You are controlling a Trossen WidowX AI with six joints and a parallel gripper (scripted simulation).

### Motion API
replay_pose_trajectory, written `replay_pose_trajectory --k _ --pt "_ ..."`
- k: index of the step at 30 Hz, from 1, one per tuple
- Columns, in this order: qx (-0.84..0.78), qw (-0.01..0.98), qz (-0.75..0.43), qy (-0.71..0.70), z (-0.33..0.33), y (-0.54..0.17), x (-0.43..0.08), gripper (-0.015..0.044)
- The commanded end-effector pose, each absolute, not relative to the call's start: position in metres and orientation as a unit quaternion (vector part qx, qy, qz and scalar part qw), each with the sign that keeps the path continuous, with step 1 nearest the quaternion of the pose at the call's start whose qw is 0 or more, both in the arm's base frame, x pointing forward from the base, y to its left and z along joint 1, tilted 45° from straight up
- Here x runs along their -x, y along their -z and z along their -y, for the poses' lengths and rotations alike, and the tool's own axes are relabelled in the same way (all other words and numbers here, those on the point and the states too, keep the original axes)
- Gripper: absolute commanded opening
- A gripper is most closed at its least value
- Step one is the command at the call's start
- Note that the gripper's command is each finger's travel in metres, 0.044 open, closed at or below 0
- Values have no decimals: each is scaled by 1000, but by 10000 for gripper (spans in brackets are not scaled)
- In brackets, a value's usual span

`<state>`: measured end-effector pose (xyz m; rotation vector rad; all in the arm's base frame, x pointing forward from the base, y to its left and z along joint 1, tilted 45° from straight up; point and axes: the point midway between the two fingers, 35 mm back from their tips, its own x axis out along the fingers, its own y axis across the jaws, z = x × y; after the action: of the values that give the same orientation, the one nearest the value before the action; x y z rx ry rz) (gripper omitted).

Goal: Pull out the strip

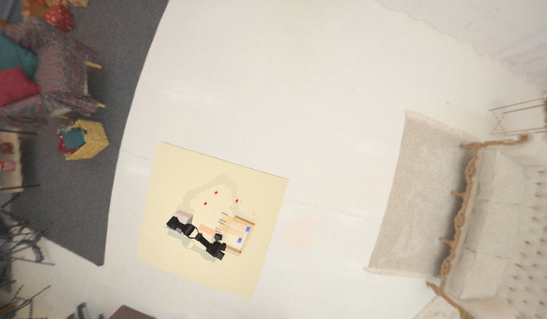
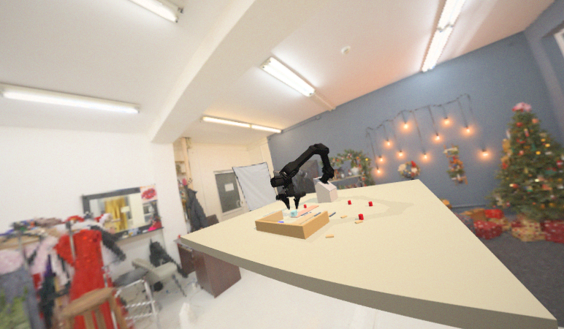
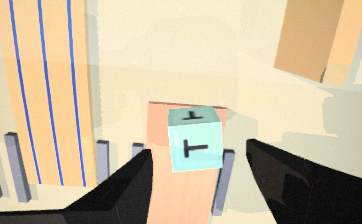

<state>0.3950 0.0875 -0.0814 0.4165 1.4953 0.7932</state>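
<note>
The labelled cube is pale turquoise with a black T. It sits on the end of a salmon-pink strip that runs out of the wooden tray. My gripper is low over the tray with one finger on each side of the cube. A gap shows between each finger and the cube, so it is open. In the overhead view the arm hides the cube. An orange strip with blue lines lies to the left.
Grey divider posts stand beside the strips. A tan tray wall is at the upper right. Small red pieces and tan bits lie on the table beyond the tray. The arm's pale base block stands behind.
</note>
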Motion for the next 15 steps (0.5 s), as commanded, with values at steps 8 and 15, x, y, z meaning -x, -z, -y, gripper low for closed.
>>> replay_pose_trajectory --k 8,15 --pt "-187 641 -658 -348 -100 94 -391 250" --pt "-187 641 -658 -348 -108 102 -389 250"
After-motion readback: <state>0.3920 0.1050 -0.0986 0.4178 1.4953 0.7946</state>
